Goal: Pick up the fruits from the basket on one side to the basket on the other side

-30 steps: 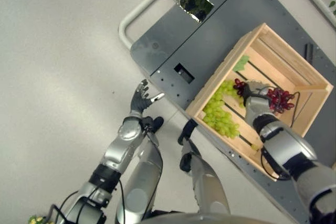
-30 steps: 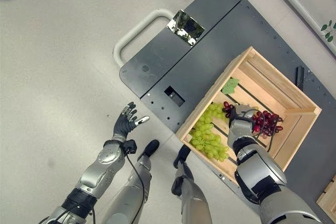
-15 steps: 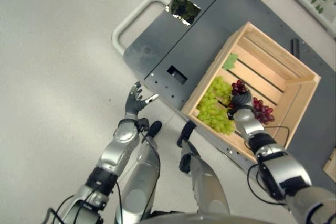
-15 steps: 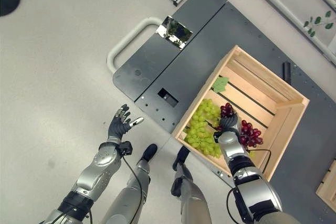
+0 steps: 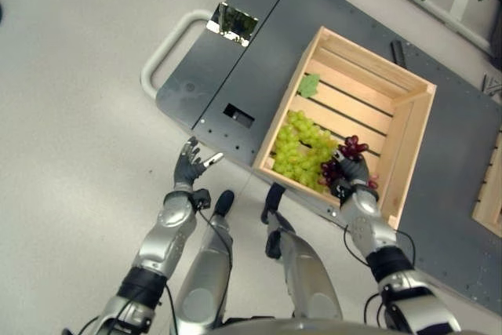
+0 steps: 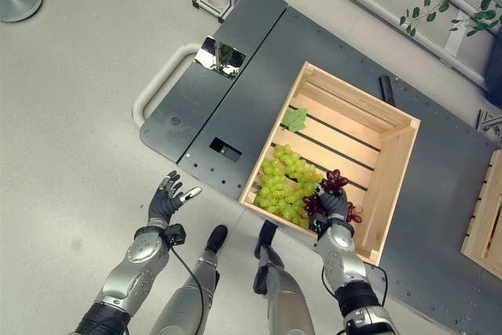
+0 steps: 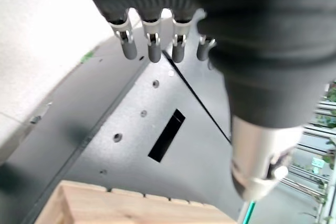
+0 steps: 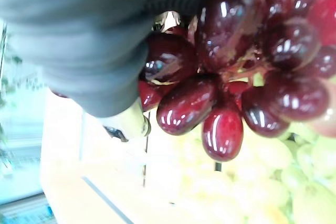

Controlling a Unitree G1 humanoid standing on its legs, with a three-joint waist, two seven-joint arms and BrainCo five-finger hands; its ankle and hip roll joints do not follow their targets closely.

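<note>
Gripping red grapes (image 5: 350, 164), right hand (image 5: 354, 174) sits over crate (image 5: 413, 132) front corner, beside green grapes (image 5: 302, 149). Left hand (image 5: 189, 167) fingers spread, holding nothing, off cart (image 5: 259, 60) front edge over floor.

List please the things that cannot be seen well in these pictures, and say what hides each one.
- Right hand fingers: buried in the red grapes, both eye views.
- Green grapes: blurred behind the red bunch, right wrist view.
- Second crate: cut off by the edge, eye views.
- Wooden crate: cut off at the edge, left wrist view, past the left hand.
</note>
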